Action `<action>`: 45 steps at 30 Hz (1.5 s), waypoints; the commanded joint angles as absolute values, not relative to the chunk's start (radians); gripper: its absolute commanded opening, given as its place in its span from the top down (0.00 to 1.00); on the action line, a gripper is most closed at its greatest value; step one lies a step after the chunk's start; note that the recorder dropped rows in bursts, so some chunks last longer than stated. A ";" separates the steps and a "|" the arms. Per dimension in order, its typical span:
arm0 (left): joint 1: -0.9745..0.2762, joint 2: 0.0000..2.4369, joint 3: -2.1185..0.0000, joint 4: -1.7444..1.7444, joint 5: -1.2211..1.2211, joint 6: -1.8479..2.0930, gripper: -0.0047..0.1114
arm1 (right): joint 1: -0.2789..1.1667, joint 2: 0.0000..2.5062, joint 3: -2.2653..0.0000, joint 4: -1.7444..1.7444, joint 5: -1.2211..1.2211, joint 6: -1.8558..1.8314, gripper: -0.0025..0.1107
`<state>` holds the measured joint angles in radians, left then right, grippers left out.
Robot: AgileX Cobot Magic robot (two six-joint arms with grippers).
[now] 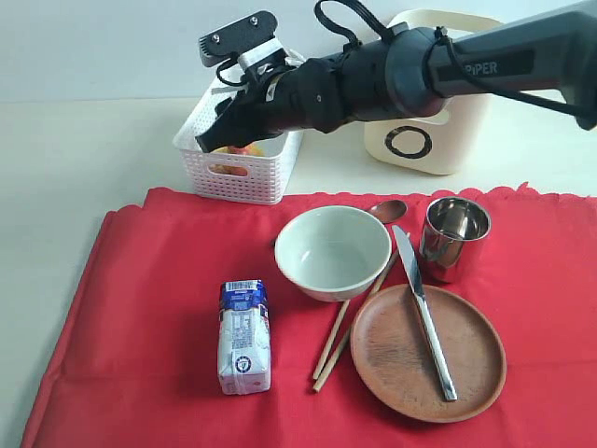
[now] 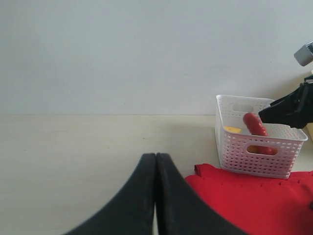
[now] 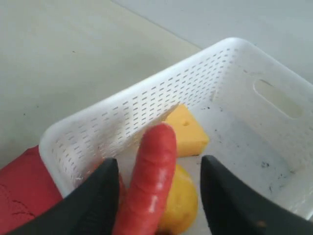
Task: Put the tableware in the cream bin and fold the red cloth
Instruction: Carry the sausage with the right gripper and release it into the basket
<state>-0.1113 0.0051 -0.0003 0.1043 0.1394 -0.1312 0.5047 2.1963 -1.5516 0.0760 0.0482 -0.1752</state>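
left gripper (image 2: 156, 161) fingers pressed together | right gripper (image 1: 217, 138) fingers spread, sausage (image 3: 152, 183) between them, over white basket (image 1: 244, 179) | bowl (image 1: 333, 254), cup (image 1: 454, 239), plate (image 1: 390, 353), knife (image 1: 424, 313) on red cloth (image 1: 149, 308) | cream bin (image 1: 457, 131) behind cloth

Red cloth (image 1: 140, 308); cream bin (image 1: 464, 140); brown plate (image 1: 384, 366)

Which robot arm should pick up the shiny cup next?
Probably the right. The shiny cup and cream bin sit on its side, and the right claw is open over the white basket. The left claw is shut, off the red cloth.
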 commanded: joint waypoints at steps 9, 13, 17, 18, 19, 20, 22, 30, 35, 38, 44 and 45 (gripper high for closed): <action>-0.110 0.000 0.000 0.101 0.137 -0.131 0.95 | 0.500 2.194 -1.554 0.073 0.049 -0.172 0.40; -0.110 0.000 0.000 0.101 0.137 -0.133 0.95 | 0.500 2.194 -1.554 0.073 0.080 -0.172 0.40; -0.110 0.000 0.000 0.101 0.137 -0.133 0.95 | 0.500 2.176 -1.554 0.073 0.122 -0.172 0.40; -0.110 0.000 0.000 0.101 0.137 -0.133 0.95 | 0.500 2.169 -1.554 0.073 0.132 -0.172 0.40; -0.110 0.000 0.000 0.101 0.137 -0.131 0.95 | 0.500 2.160 -1.554 0.073 0.148 -0.172 0.40; -0.110 0.000 0.000 0.101 0.137 -0.131 0.95 | 0.500 2.149 -1.554 0.073 0.164 -0.172 0.40; -0.110 0.000 0.000 0.101 0.137 -0.131 0.95 | 0.500 2.124 -1.554 0.073 0.199 -0.172 0.40; -0.110 0.000 0.000 0.101 0.137 -0.133 0.95 | 0.500 2.023 -1.554 0.073 0.387 -0.172 0.40; -0.110 0.000 0.000 0.101 0.137 -0.133 0.95 | 0.500 1.976 -1.554 0.080 0.527 -0.174 0.40; -0.110 0.000 0.000 0.101 0.137 -0.131 0.95 | 0.500 1.961 -1.554 0.108 0.605 -0.174 0.40; -0.110 0.000 0.000 0.101 0.137 -0.131 0.95 | 0.503 1.957 -1.554 0.237 0.747 -0.284 0.40; -0.110 0.000 0.000 0.101 0.137 -0.131 0.95 | 0.507 1.957 -1.554 0.252 0.771 -0.305 0.40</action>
<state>-0.1113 0.0051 -0.0003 0.1043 0.1394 -0.1312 0.5047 1.9681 -1.5516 0.1943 0.7063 -0.2323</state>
